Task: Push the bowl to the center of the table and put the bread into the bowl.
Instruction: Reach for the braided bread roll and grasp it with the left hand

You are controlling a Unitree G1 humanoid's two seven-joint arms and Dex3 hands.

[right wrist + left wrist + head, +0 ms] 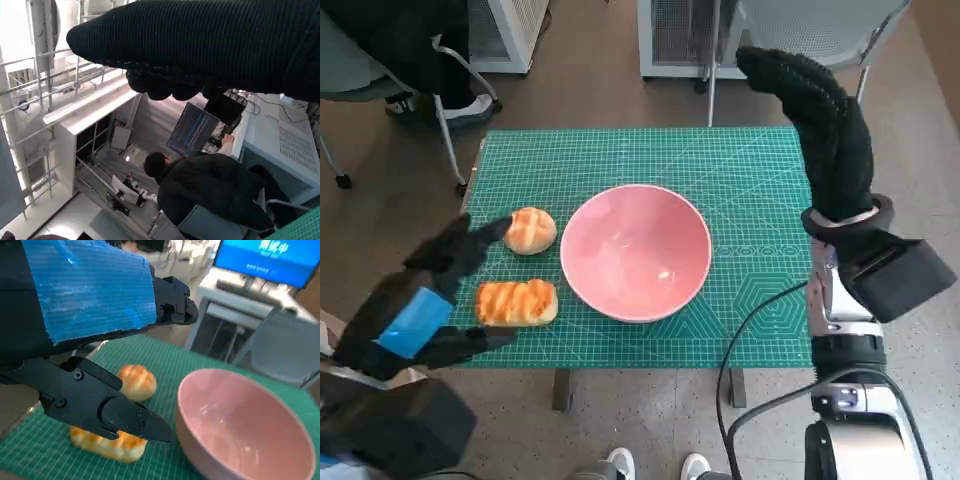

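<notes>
bowl (635, 252) beside breads (517, 302), left side open

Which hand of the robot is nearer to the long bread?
The left hand. It hangs open just beside the long bread, at the table's left edge. The right hand is raised at the far right corner, beyond the pink bowl.

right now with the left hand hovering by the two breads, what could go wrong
The left hand is open above the long bread, and the round bun lies close beside it, so closing fingers might knock the bun away. The pink bowl also sits near both breads; a wide swing could bump its rim. The right hand is raised off the table, so it cannot steady the bowl.
</notes>
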